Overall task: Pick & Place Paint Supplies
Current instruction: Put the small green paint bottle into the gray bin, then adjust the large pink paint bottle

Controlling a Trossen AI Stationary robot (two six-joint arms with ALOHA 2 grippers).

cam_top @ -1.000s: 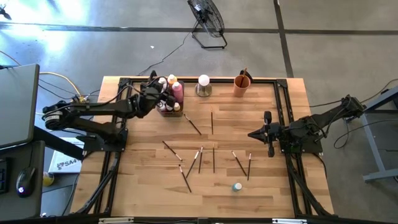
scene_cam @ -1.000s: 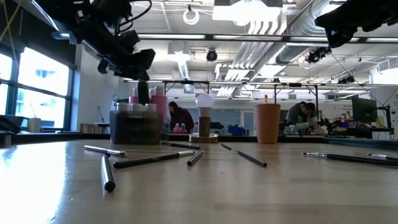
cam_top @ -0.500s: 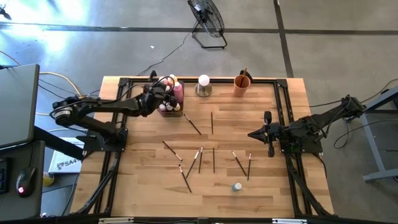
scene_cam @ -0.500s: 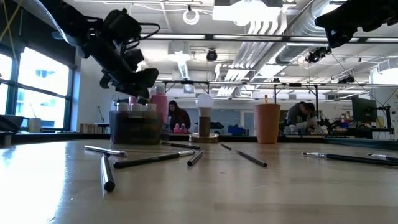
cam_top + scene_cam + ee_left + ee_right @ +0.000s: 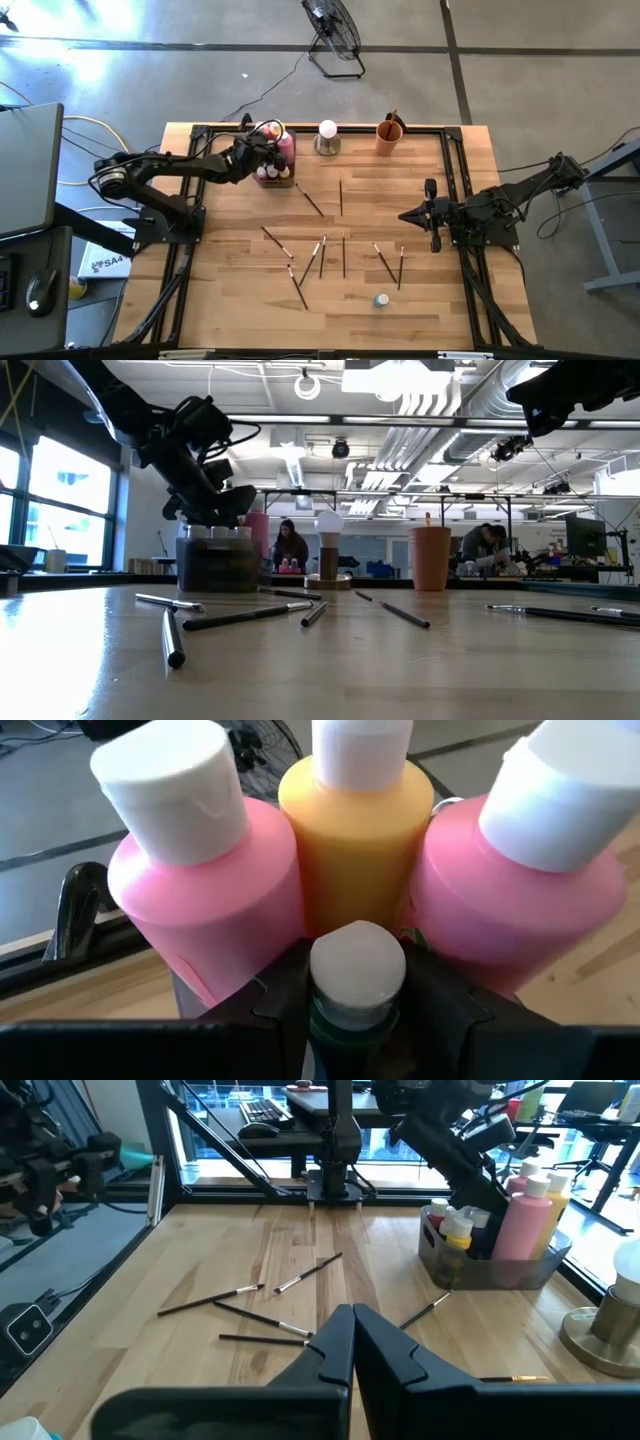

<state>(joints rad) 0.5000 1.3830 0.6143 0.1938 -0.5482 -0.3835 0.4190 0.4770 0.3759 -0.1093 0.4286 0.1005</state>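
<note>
A grey tray (image 5: 286, 184) at the table's far left holds two pink bottles (image 5: 215, 910) and a yellow one (image 5: 355, 850), all upright. My left gripper (image 5: 262, 160) hovers just over the tray's near side, shut on a tiny white-capped bottle (image 5: 357, 965). Several thin dark paintbrushes (image 5: 321, 255) lie flat on the wood at mid-table. Another tiny bottle (image 5: 381, 299) stands near the front edge. My right gripper (image 5: 405, 215) waits shut above the table's right side. My left gripper pinches the tiny bottle between its two fingers (image 5: 285, 995), on the green body just under the white cap (image 5: 345, 1020). The fingers slant down from the table's left. The bottle stands upright against the big bottles; the gripper hides its bottom.
A white ball on a metal base (image 5: 327, 137) and an orange cup (image 5: 389, 136) stand along the far edge, right of the tray. A black frame (image 5: 455, 180) borders the tabletop. Bare wood lies between the tray and the brushes.
My left gripper has come down and a little toward the table's right, onto the tray, tipping its fingers lower, with the tiny bottle still held between them.
</note>
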